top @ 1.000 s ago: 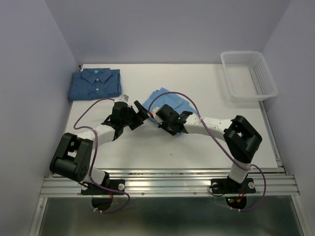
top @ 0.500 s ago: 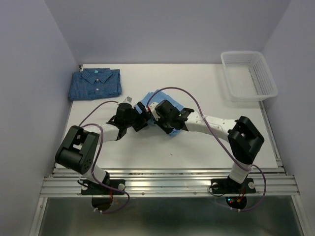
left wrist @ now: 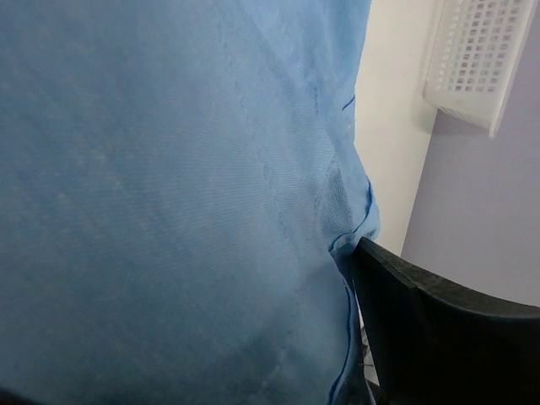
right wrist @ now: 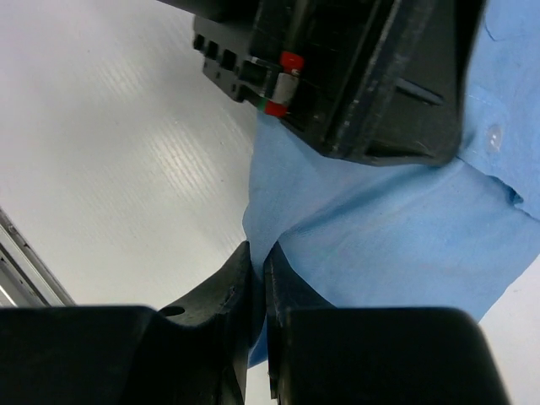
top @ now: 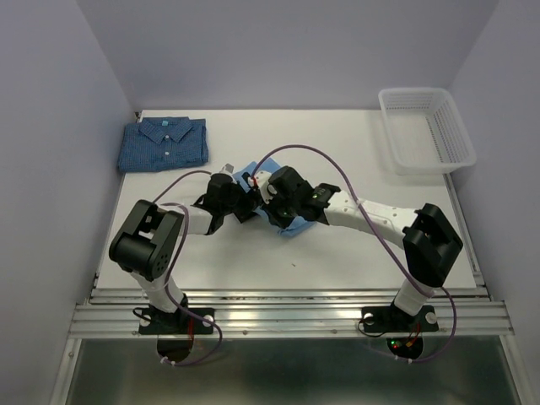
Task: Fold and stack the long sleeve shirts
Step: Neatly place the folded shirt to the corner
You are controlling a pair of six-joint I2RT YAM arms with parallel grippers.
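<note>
The darker blue checked shirt (top: 164, 143) lies folded at the table's back left. The light sky-blue shirt (top: 289, 226) sits mid-table, mostly hidden under both grippers. My left gripper (top: 245, 203) presses into its left side; in the left wrist view the light blue cloth (left wrist: 169, 186) fills the frame and only one black finger (left wrist: 430, 333) shows. My right gripper (top: 272, 201) is shut on a fold of the light blue shirt (right wrist: 380, 228), the cloth pinched between its fingertips (right wrist: 236, 278). The left gripper's body (right wrist: 354, 76) sits just beyond.
A white mesh basket (top: 426, 128) stands at the back right and also shows in the left wrist view (left wrist: 481, 59). Purple cables loop above both arms. Bare white table (right wrist: 110, 143) lies left of the shirt.
Both grippers have moved closer together over the light blue shirt. The left gripper has shifted right. The shirt has bunched up smaller beneath them and slid toward the near left.
</note>
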